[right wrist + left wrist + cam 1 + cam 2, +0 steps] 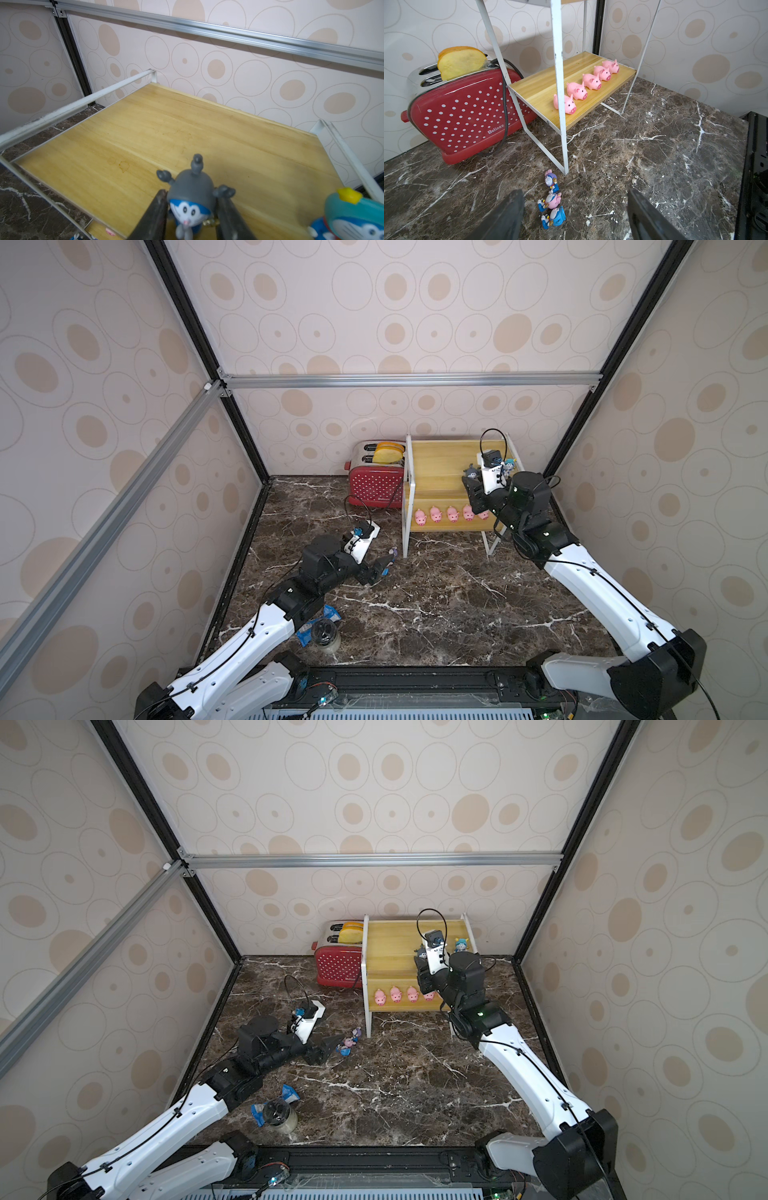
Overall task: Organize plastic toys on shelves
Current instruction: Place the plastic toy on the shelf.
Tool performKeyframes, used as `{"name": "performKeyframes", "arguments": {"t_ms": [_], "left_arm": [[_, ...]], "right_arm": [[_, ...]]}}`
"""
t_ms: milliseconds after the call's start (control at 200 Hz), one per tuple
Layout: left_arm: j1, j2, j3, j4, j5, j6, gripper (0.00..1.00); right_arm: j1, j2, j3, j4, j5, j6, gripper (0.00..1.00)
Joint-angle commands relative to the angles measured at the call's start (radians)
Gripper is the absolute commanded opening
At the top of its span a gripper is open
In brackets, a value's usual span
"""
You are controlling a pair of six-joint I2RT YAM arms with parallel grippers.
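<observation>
In both top views the shelves [440, 456] stand at the 1 o'clock of the marble table [436, 614], with a red toaster [376, 487] just beside them at their 9 o'clock. A jar [325, 635] and a blue wrapper [333, 611] sit at the table's 7 o'clock, partly under the left arm [266, 630]. The right arm [602, 597] crosses the shelves' 4 o'clock corner and covers most of the last of the pigs [435, 514] lined along the lower board [440, 502]. Three figurines [349, 1042] lie on the table at the 3 o'clock of the left gripper [331, 1049], tiny and blurred from here.

From the left wrist, a white post [560, 83] of the shelves' frame cuts across the nearest pig, yet all five show. Bread slices [460, 61] stick up from the toaster. The dark fingers [508, 214] stand wide apart, released, touching nothing. The three figurines lie in a line between them, nearer one finger.

From the right wrist, the grey-hat figurine [192, 187] stands upright on the upper board [187, 135]. The fingers of the right gripper [192, 197] sit close at either side of its head. Whether they press it or stand just clear cannot be told. A teal-hat figurine [353, 216] stands just beside, cut off by the frame edge.
</observation>
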Motion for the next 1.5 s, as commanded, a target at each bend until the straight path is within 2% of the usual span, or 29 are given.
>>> {"name": "performKeyframes", "arguments": {"t_ms": [0, 300, 566, 806, 1107, 1497], "left_arm": [[-0.007, -0.019, -0.006, 0.032, -0.007, 0.024, 0.81], [-0.007, -0.030, -0.008, 0.031, -0.010, 0.030, 0.82], [-0.007, -0.030, -0.010, 0.033, -0.007, 0.029, 0.82], [-0.007, -0.032, -0.011, 0.033, -0.007, 0.029, 0.82], [-0.007, -0.034, -0.010, 0.032, -0.005, 0.029, 0.82], [-0.007, -0.034, -0.013, 0.033, -0.003, 0.031, 0.82]], "right_arm": [[-0.008, -0.012, -0.019, -0.055, -0.010, -0.015, 0.40], [-0.012, -0.019, -0.008, -0.063, 0.005, -0.031, 0.44], [-0.015, -0.006, 0.023, -0.054, 0.005, 0.015, 0.46], [-0.014, 0.018, 0.054, -0.065, 0.021, 0.019, 0.39], [-0.030, 0.020, 0.051, -0.086, 0.069, 0.018, 0.36], [-0.062, 0.016, 0.051, -0.111, 0.106, 0.039, 0.37]]}}
